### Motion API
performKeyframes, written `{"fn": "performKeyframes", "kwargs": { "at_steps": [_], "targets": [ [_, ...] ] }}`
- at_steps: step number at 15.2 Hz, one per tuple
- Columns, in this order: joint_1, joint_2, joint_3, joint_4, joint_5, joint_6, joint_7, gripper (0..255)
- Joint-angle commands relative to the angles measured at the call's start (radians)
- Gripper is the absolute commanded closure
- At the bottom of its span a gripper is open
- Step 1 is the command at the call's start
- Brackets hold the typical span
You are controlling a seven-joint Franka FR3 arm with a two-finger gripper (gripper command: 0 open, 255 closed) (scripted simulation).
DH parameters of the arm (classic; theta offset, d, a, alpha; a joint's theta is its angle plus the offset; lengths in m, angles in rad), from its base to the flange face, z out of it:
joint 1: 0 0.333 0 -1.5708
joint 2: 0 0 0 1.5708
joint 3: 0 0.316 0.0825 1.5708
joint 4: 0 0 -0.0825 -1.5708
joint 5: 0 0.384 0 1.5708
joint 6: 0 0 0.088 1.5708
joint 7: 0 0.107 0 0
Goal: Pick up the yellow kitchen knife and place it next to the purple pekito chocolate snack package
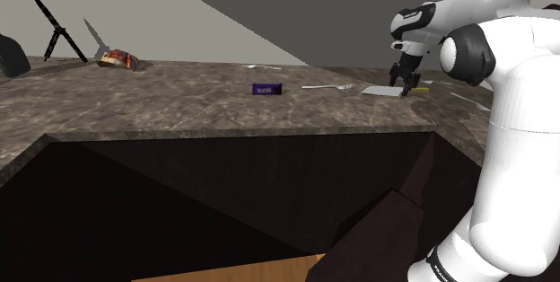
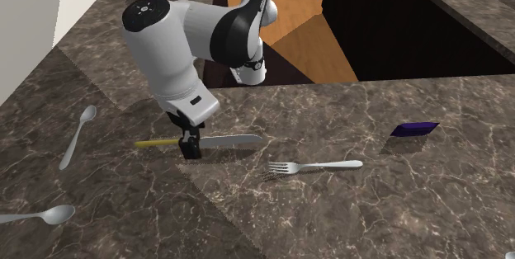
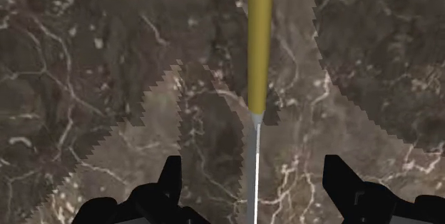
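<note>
The knife lies on its edge on the dark marble counter (image 2: 347,216), with a yellow handle (image 2: 155,143) and a pale blade (image 2: 231,141). My black gripper (image 2: 190,146) is lowered over it where handle meets blade, open, one finger on each side and neither touching. In the wrist view the handle (image 3: 259,37) and the thin blade edge (image 3: 254,165) run straight between the fingers (image 3: 170,180) of the gripper (image 3: 254,187). In the shoulder view the gripper (image 1: 404,81) stands over the knife (image 1: 381,91). The purple snack package (image 2: 414,129) (image 1: 266,89) lies well away from the blade tip.
A fork (image 2: 318,167) (image 1: 328,86) lies between the knife and the package. Two spoons (image 2: 78,134) (image 2: 37,214) rest beyond the handle end. A black folding tool (image 1: 58,29) and a food item (image 1: 117,58) sit at the counter's far left. The counter edge drops into a dark recess (image 1: 224,199).
</note>
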State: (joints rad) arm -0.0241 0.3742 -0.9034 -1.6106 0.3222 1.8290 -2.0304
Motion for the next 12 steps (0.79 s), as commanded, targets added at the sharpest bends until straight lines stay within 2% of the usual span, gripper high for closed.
{"fn": "performKeyframes", "kwargs": {
  "at_steps": [1, 7, 8, 12],
  "targets": [
    [0.001, 0.000, 0.001, -0.009, 0.001, 0.009, -0.001, 0],
    [0.001, 0.000, 0.001, -0.009, 0.001, 0.009, -0.001, 0],
    [0.001, 0.000, 0.001, -0.009, 0.001, 0.009, -0.001, 255],
    [0.001, 0.000, 0.001, -0.009, 0.001, 0.009, -0.001, 255]
  ]
}}
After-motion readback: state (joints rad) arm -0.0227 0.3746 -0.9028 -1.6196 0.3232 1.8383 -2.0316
